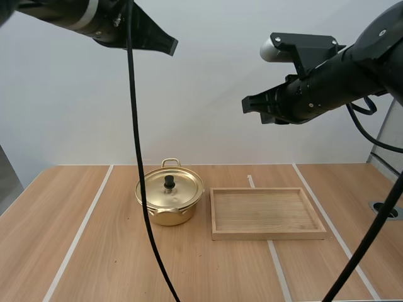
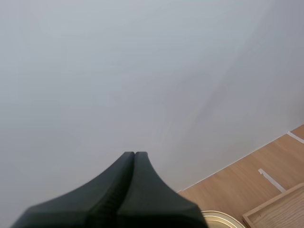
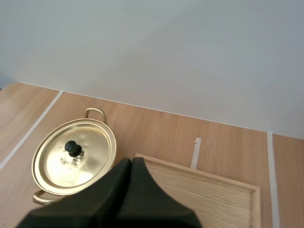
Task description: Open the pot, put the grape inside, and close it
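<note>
While both arms hang high over the worktop [image 1: 94, 251], nothing on it is touched. The left arm [image 1: 75, 19] and the right arm [image 1: 334, 82] are still moving, well clear of the things, likely drawing away with the work done. The left jaws lie together as one dark wedge and hold nothing. The right jaws are pressed together in the same way, also empty.

The pot [image 1: 165, 217] stands upright near the far edge, a little toward the left edge from the middle. Its lid [image 1: 184, 189] sits flat on it and no grape is left outside, so the closing step is judged already done. The black knob [image 1: 169, 182] points straight up from the lid's centre, which makes it the natural spot to pinch. The handles [image 3: 95, 112] stick out at the far and near sides, leaving the knob unobstructed from above.

The tray [image 1: 267, 234] lies flat just beside the pot on the side toward the right edge, close but not touching, its long sides running along with the far edge. Its inside is bare wood. Lying this close, it probably served as a resting place for the lid.

Counted: two arms, one pot, one lid with one knob, two handles, one tray
</note>
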`<move>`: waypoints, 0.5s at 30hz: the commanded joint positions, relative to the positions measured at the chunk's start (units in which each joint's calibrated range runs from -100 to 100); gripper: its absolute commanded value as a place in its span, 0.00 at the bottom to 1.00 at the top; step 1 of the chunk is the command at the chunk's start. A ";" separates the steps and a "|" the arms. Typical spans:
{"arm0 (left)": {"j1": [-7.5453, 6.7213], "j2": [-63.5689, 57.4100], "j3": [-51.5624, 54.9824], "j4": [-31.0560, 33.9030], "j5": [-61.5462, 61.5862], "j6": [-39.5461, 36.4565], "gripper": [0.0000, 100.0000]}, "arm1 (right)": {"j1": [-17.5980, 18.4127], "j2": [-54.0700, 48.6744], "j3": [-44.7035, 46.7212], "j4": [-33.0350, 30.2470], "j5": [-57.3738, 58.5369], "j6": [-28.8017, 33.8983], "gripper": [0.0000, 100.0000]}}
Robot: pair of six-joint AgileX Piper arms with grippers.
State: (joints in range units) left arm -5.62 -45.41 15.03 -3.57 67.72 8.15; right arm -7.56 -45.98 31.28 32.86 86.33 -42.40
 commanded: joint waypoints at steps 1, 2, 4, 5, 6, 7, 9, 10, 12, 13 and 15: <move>-0.07 -3.49 -0.48 1.23 1.18 -0.82 0.00 | -0.15 -0.95 0.11 2.56 0.66 2.64 0.00; -0.07 -4.53 -0.48 1.23 1.18 -1.56 0.00 | -0.15 -0.95 0.11 3.39 0.66 3.78 0.00; -0.07 -6.08 -0.48 0.84 1.01 -2.42 0.00 | -0.15 -0.95 0.11 6.29 1.05 3.37 0.00; -0.07 -6.64 -0.48 0.84 1.01 -2.42 0.00 | -0.15 -0.95 0.11 7.51 1.62 2.91 0.00; -0.07 -7.34 -0.48 0.84 1.85 -3.84 0.00 | -0.15 -1.20 0.11 8.18 1.62 2.82 0.00; 0.00 -8.26 -0.33 1.83 3.12 -7.75 0.00 | -0.15 -1.75 0.11 8.69 1.62 2.82 0.00; 0.00 -10.15 1.17 5.36 2.69 -14.89 0.00 | -0.15 -3.57 0.27 9.37 0.56 2.21 0.00; 0.00 -11.34 2.38 6.72 0.64 -16.74 0.00 | -0.15 -4.95 0.60 9.83 -0.78 1.07 0.00; 0.00 -14.02 5.54 10.08 -4.52 -19.74 0.00 | -0.15 -8.25 2.08 9.83 -3.88 0.25 0.00; 0.00 -15.14 7.43 11.28 -6.64 -20.82 0.00 | -0.15 -9.64 3.13 9.83 -5.45 -0.51 0.00; 0.00 -18.04 11.44 13.08 -10.41 -22.61 0.00 | -0.15 -12.93 5.41 9.83 -7.96 -1.43 0.00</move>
State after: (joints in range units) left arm -5.62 -60.77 22.89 6.82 62.41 -11.16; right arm -7.56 -55.25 34.60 41.85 81.42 -42.15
